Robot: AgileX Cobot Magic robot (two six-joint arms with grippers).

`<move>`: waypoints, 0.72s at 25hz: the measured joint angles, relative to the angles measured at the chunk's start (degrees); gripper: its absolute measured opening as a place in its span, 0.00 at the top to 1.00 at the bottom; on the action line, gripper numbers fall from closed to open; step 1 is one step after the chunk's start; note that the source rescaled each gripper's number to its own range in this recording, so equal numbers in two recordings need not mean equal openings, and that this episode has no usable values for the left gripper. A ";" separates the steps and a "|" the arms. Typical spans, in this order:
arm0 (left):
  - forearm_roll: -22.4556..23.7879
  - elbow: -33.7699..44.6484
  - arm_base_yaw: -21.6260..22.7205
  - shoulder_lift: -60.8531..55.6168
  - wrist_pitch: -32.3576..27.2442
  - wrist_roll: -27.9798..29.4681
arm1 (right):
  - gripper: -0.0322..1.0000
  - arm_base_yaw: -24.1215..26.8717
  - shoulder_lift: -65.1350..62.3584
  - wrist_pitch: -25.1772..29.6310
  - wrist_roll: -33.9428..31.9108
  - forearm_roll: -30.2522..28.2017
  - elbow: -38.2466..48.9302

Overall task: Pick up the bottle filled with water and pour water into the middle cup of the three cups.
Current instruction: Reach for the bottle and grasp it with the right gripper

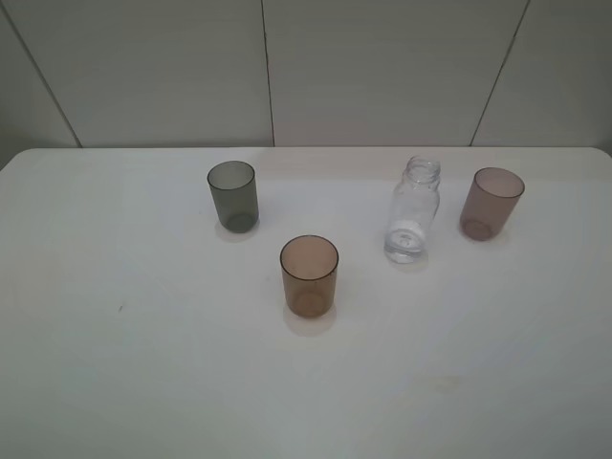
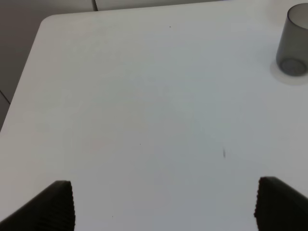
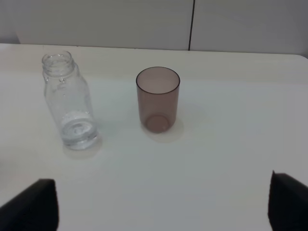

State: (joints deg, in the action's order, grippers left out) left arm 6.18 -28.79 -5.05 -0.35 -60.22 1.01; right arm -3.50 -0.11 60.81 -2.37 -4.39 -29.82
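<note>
The table (image 1: 143, 363) is carrying four things, all standing apart from one another. Neither arm is showing in the high view; each gripper is appearing only in its own wrist view. The right gripper (image 3: 164, 192) is hanging with its jaws spread wide and holding nothing, and the left gripper (image 2: 164, 197) is doing the same over the table's left part.

The bottle (image 1: 413, 210) is standing upright on the right half of the table, between the amber cup (image 1: 309, 275) and the pink cup (image 1: 491, 203). It is sitting nearer the pink one and touching neither. In the right wrist view it is lying ahead of the open jaws and off toward one of them, while the left wrist view is showing only the grey cup (image 1: 232, 195).

So the right arm is looking like the nearer one. With the bottle's long axis running vertically, a level approach closing across its body is looking fitting, after a sideways shift to centre it. The amber cup is waiting toward the table's middle.

The bottle is showing clear and colourless, with a wide threaded neck and no cap. Its water level is proving hard to read.
</note>
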 joint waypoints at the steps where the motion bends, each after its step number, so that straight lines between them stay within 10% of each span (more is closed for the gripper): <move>1: 0.00 0.00 0.00 0.00 0.00 0.00 | 0.13 0.00 0.00 0.00 0.00 0.00 0.00; 18: 0.00 0.00 0.00 0.00 0.00 0.00 | 0.13 0.00 0.00 0.00 0.00 0.00 0.00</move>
State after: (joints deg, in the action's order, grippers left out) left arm 6.18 -28.79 -5.05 -0.35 -60.22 1.01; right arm -3.50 -0.11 60.81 -2.37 -4.39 -29.82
